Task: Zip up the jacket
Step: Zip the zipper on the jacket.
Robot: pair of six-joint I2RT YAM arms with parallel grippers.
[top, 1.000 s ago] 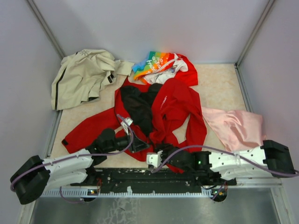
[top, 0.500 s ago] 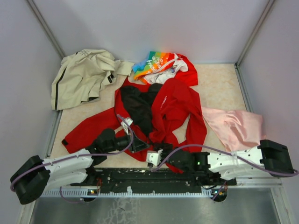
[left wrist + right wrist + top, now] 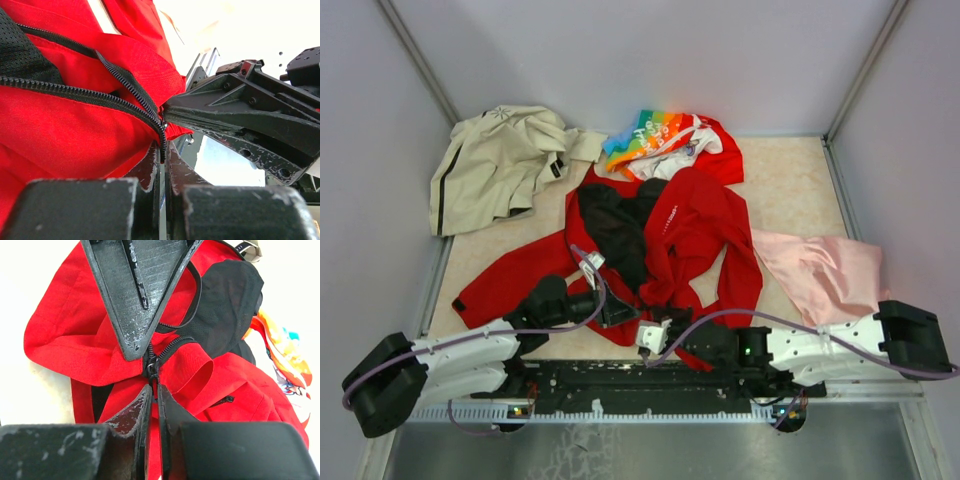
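Bright red jacket (image 3: 705,220) (black lining (image 3: 615,232)), beige jacket (image 3: 495,165) with black stripe, pink cloth (image 3: 820,270), rainbow-and-white garment (image 3: 650,135).

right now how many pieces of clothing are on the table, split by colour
bright red long-sleeved jacket with black lining: 1
beige jacket with a black stripe: 1
rainbow-and-white printed red garment: 1
pale pink cloth: 1
total: 4

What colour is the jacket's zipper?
Black zipper on the red jacket; left wrist view shows it best.
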